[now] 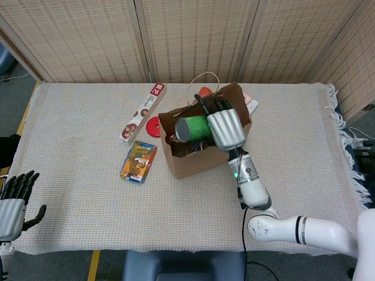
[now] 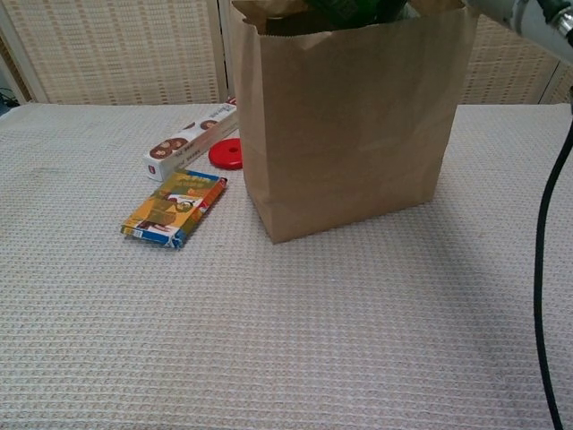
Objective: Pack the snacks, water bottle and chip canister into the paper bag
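My right hand grips the green chip canister, tilted with its open end toward the left, in the mouth of the brown paper bag. In the chest view the bag stands upright and the canister's green top shows just above its rim. Wrapped snacks lie inside the bag, partly hidden. A colourful snack pack lies left of the bag. A long cookie box lies behind it, with a red lid between box and bag. My left hand hangs open off the table's front left corner.
A woven cream cloth covers the table. Wicker screens stand along the far edge. A red-and-white packet peeks out behind the bag. My right arm's black cable hangs at the right of the chest view.
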`<control>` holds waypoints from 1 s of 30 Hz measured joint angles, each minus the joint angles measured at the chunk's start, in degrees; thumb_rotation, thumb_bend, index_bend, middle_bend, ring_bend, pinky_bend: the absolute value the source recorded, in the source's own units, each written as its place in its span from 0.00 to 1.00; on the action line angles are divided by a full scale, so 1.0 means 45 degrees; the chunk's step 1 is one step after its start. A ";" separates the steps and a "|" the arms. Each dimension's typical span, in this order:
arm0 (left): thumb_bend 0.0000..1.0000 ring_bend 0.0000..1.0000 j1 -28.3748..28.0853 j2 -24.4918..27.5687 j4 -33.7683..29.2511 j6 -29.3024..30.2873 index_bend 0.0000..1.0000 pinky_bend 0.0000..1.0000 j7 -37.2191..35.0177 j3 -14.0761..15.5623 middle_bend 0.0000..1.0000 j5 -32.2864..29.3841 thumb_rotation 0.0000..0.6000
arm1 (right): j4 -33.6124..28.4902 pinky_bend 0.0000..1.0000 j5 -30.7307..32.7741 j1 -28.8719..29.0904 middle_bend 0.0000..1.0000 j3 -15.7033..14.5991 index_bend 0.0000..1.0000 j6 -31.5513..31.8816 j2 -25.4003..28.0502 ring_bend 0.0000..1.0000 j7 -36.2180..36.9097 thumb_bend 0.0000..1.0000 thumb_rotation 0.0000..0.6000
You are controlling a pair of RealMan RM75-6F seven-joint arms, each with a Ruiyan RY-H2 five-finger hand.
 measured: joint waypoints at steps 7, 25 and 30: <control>0.38 0.00 0.0008 -0.0003 -0.0036 0.0000 0.03 0.00 0.0087 -0.0005 0.00 -0.0029 1.00 | -0.1122 0.12 -0.0219 -0.0644 0.11 0.0151 0.00 0.0516 0.1037 0.04 0.0796 0.04 1.00; 0.38 0.00 0.0040 -0.0040 -0.0223 0.0014 0.02 0.00 0.0627 -0.0045 0.00 -0.0180 1.00 | -0.2630 0.04 -0.6852 -0.6580 0.09 -0.4935 0.00 0.3553 0.4296 0.00 0.4942 0.04 1.00; 0.38 0.00 0.0056 -0.0046 -0.0245 0.0028 0.00 0.00 0.0723 -0.0050 0.00 -0.0209 1.00 | -0.0876 0.00 -0.7908 -0.8281 0.03 -0.6282 0.00 0.4630 0.4141 0.00 0.5754 0.04 1.00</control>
